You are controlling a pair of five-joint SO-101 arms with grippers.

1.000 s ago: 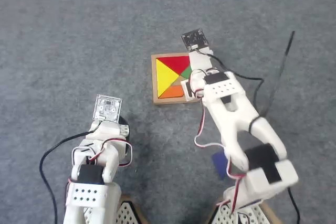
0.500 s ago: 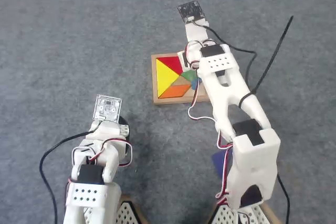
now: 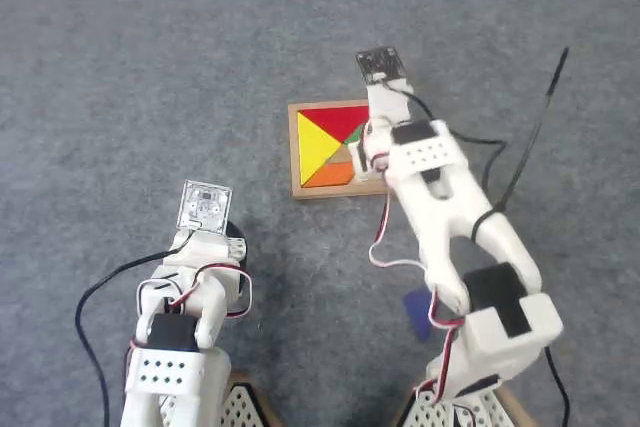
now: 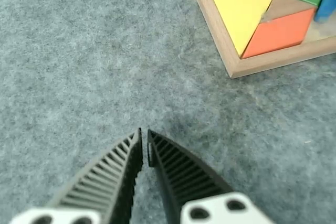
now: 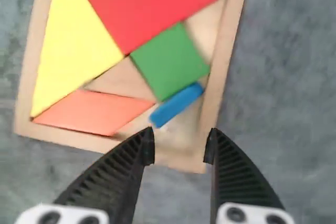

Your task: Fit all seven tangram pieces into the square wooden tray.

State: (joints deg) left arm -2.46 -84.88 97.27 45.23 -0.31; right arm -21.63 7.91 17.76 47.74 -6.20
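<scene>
The square wooden tray (image 5: 231,51) holds a yellow triangle (image 5: 73,51), a red triangle (image 5: 139,6), a green square (image 5: 169,61) and an orange parallelogram (image 5: 94,111). A small blue piece (image 5: 176,104) rests tilted on edge against the green square, over bare tray floor. My right gripper (image 5: 179,142) hangs open just above the tray's near rim, close to the blue piece but not touching it. My left gripper (image 4: 143,132) is shut on nothing over the carpet, well short of the tray (image 4: 231,66). In the high view the right arm covers the right side of the tray (image 3: 296,147).
A dark blue piece (image 3: 418,312) lies on the grey carpet beside the right arm's base, partly hidden by the arm. Cables trail off to the right of that arm. Open carpet spreads left of the tray and between the arms.
The right arm stretched out past the tray half a second ago and has drawn back over the tray's right side. The left arm has kept still.
</scene>
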